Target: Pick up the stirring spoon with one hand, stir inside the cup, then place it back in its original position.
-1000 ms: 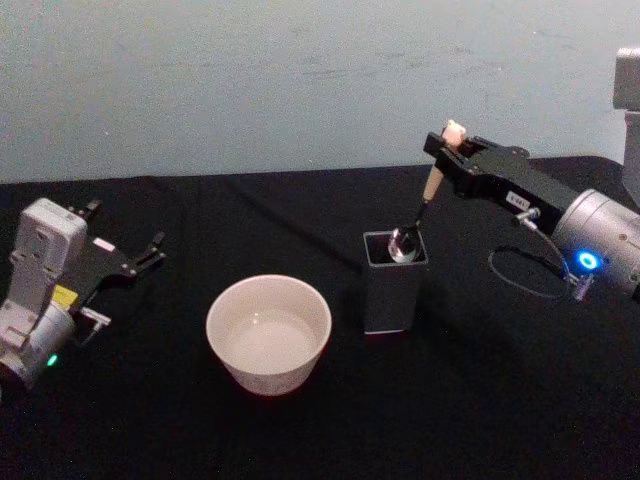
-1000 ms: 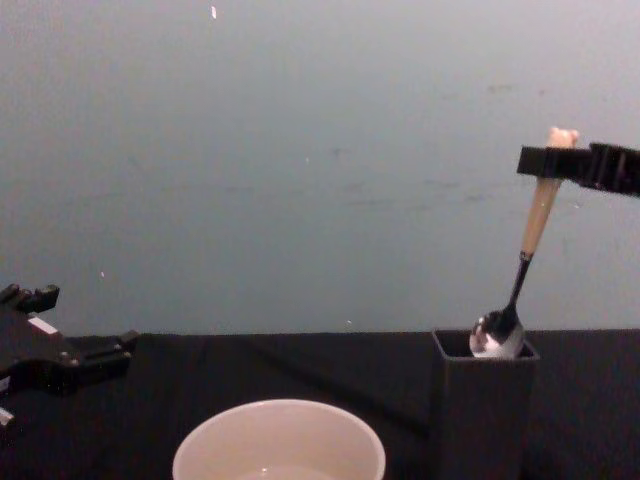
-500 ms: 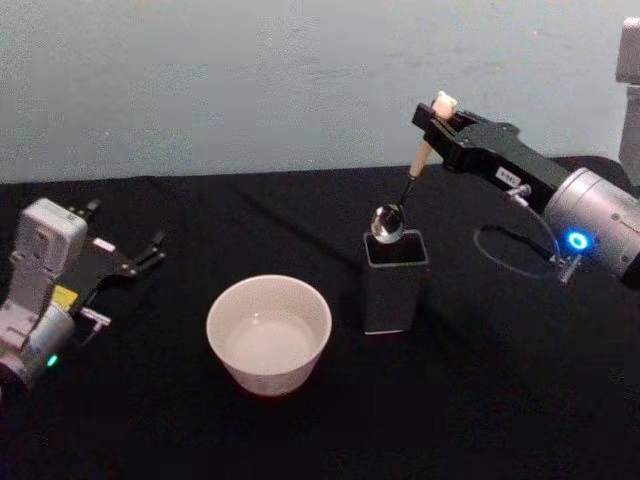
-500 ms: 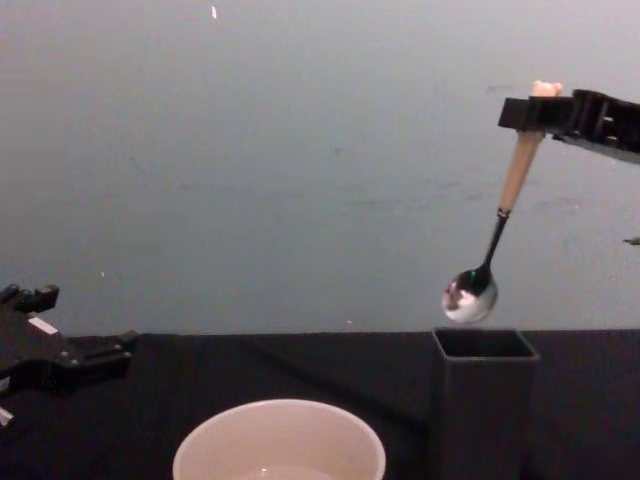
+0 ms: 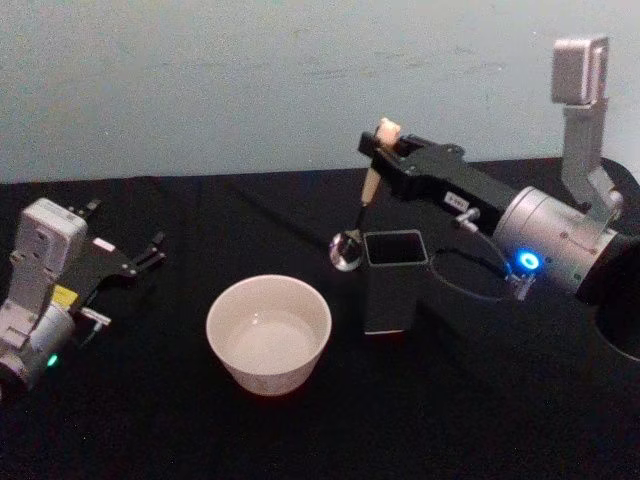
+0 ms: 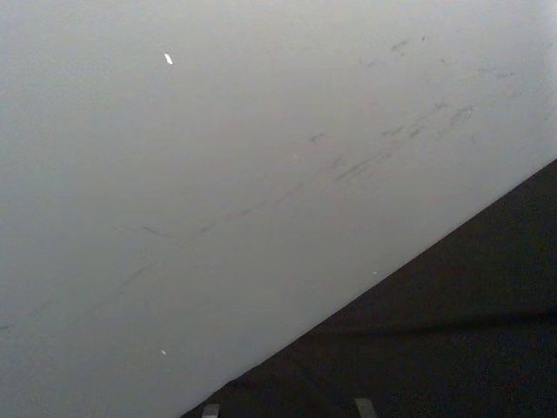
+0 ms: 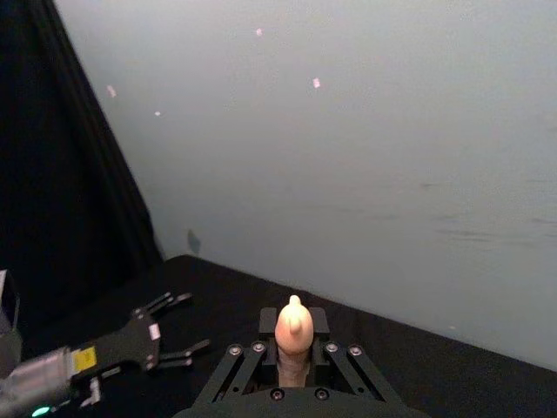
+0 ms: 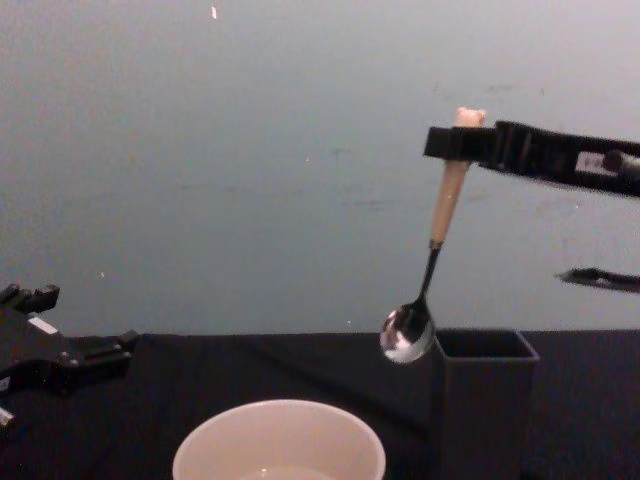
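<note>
**A:** Where the black table point(image 5: 470, 410) comes nearest the robot, what stands on it?

**B:** The cup point(image 5: 268, 333). It is wide, round and cream-white, and stands upright a little left of the middle. Nothing reaches into it.

**A:** And just past the cup?

**B:** To its right and slightly farther off is the dark grey square holder point(image 5: 392, 285). It is upright, open at the top, narrower than the cup and clear of it.

**A:** What is over on the left?

**B:** The left gripper point(image 5: 152, 255) sits low over the table at the left edge of the scene, well apart from the cup. Its fingers are spread and hold nothing.

**A:** Where is the stirring spoon?

**B:** The stirring spoon point(image 8: 430, 250) hangs in the air with its bowl down. The shiny bowl is just beside the holder's upper left corner, about level with the rim and outside the holder. It lies to the right of the cup, not over the cup's mouth. The pale handle leans, with its top toward the right.

**A:** What has hold of it?

**B:** The right gripper point(image 5: 383, 150), reaching in from the right above the holder. Its fingers are closed on the handle just under the tiny bear head, which pokes up above them.

**A:** And farthest back?

**B:** A plain pale blue-grey wall point(image 5: 250, 80) rises behind the table's far edge.
</note>
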You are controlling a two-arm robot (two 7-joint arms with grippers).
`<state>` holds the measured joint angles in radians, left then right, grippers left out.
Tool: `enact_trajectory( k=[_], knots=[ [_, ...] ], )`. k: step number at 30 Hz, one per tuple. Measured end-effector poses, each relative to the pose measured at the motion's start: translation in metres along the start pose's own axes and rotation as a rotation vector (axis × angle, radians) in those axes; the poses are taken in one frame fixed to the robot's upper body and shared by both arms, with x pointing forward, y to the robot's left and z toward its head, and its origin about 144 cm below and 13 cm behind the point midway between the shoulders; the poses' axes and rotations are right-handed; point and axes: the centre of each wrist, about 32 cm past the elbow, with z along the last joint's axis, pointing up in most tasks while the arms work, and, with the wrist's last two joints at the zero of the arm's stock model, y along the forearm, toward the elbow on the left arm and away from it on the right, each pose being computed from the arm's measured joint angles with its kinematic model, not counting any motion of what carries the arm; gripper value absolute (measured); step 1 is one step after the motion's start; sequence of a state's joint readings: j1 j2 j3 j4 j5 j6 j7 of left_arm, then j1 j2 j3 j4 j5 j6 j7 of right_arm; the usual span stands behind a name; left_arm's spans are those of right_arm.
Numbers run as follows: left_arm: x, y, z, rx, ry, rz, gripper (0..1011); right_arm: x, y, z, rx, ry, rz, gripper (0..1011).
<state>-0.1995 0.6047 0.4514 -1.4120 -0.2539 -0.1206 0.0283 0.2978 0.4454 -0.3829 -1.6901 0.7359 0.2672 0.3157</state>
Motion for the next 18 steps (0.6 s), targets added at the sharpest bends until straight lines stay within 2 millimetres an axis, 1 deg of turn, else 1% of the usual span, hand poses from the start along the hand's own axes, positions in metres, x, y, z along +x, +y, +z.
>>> enact_trajectory(
  k=[8,18],
  knots=[
    [0.000,0.000,0.000,0.000,0.000,0.000,1001,-0.008,0.006,-0.012,-0.027,-0.023,0.060,214],
    [0.000,0.000,0.000,0.000,0.000,0.000,1001,-0.009,0.011,-0.030,-0.070,-0.044,0.108,214]
  ],
)
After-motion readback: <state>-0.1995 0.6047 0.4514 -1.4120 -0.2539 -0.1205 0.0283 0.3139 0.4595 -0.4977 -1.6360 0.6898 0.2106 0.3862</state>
